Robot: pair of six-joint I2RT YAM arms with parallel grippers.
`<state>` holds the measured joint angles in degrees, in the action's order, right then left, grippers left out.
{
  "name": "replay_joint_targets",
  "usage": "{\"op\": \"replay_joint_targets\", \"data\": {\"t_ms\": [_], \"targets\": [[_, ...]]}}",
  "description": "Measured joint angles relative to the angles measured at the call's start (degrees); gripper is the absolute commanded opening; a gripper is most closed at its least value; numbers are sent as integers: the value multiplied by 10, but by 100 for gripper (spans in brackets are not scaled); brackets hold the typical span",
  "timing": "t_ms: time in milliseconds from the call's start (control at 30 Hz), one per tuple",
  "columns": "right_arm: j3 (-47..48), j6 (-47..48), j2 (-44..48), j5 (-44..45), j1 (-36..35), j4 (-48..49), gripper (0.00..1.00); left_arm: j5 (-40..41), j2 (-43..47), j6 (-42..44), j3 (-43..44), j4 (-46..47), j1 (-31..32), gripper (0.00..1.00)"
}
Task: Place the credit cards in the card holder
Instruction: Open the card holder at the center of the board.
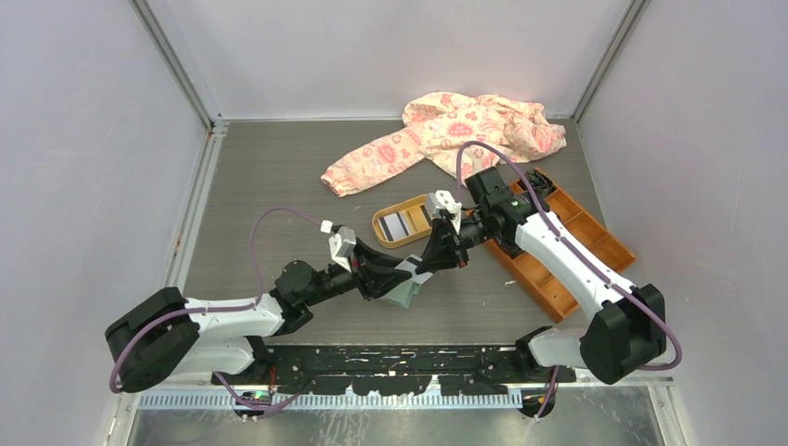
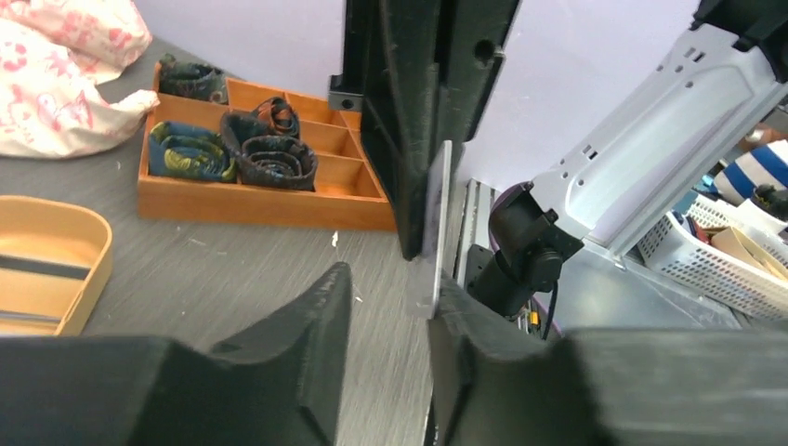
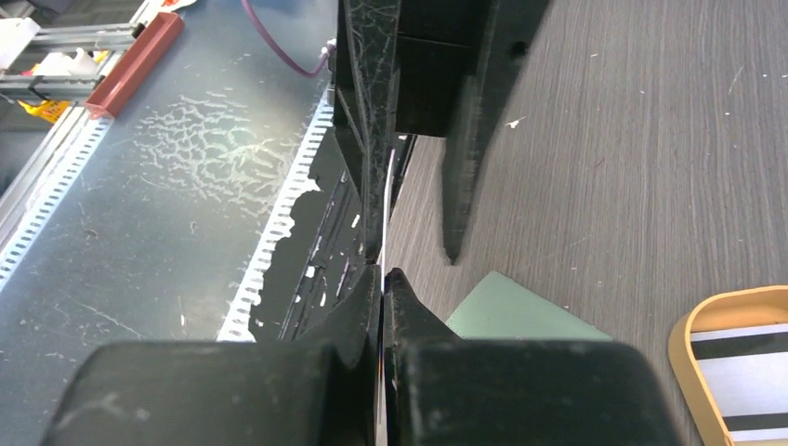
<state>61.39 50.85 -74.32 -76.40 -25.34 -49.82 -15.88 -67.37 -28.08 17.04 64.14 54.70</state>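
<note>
My right gripper [image 1: 430, 262] [image 3: 383, 275] is shut on a white credit card [image 3: 385, 209], seen edge-on, and holds it above the table. My left gripper [image 1: 394, 273] [image 2: 390, 283] is open around that same card [image 2: 433, 223]; the card's edge rests against its right finger [image 2: 474, 325], and its left finger stands apart. The pale green card holder [image 1: 407, 295] [image 3: 520, 311] lies flat on the table under both grippers. Another striped credit card [image 1: 405, 223] [image 3: 743, 372] lies in the orange oval tray [image 1: 379, 229].
An orange compartmented box [image 1: 560, 272] [image 2: 279, 200] holding rolled dark items sits on the right under the right arm. A pink patterned cloth [image 1: 465, 125] [image 2: 46, 84] lies at the back. The oval tray's rim [image 2: 93, 251] [image 3: 683, 353] is well below the grippers.
</note>
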Motion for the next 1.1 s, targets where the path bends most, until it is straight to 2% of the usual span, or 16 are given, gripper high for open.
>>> {"op": "replay_joint_targets", "data": {"t_ms": [33,67,100,133,167,233,267,333,433,500,600,733,833,967,1100], "targets": [[0,5,-1,3,-1,0,1,-2,-9,2,0,16,1,19],[0,9,-2,4,-1,0,1,-4,-14,0,0,24,1,7],[0,12,-3,6,-1,0,1,-6,-19,2,0,36,3,1],[0,13,-5,8,-1,0,3,-7,-21,-1,0,42,5,0],[0,13,-6,8,0,1,10,-10,-23,2,0,49,5,0],[0,9,-7,8,0,5,27,-13,-25,4,0,52,5,0],[-1,7,-7,10,0,8,39,-13,-25,5,0,53,5,0],[-2,3,-7,25,-1,14,54,-10,-21,2,-1,56,3,0],[-5,20,-9,74,-2,14,65,-8,23,-18,-14,23,-12,0],[-5,43,-9,108,-2,8,67,-12,81,-34,-16,-49,-34,0],[-14,90,-9,158,2,-1,67,-20,183,-43,2,-236,-61,0],[-54,167,-3,226,5,-4,64,-21,262,-42,41,-446,-66,0],[-83,224,-4,250,6,-13,53,-16,281,-42,66,-570,-66,0],[-99,292,-23,271,-10,-22,34,22,267,-45,76,-688,-67,0],[-143,292,-33,295,-52,45,19,75,234,-38,92,-791,-67,0]]}}
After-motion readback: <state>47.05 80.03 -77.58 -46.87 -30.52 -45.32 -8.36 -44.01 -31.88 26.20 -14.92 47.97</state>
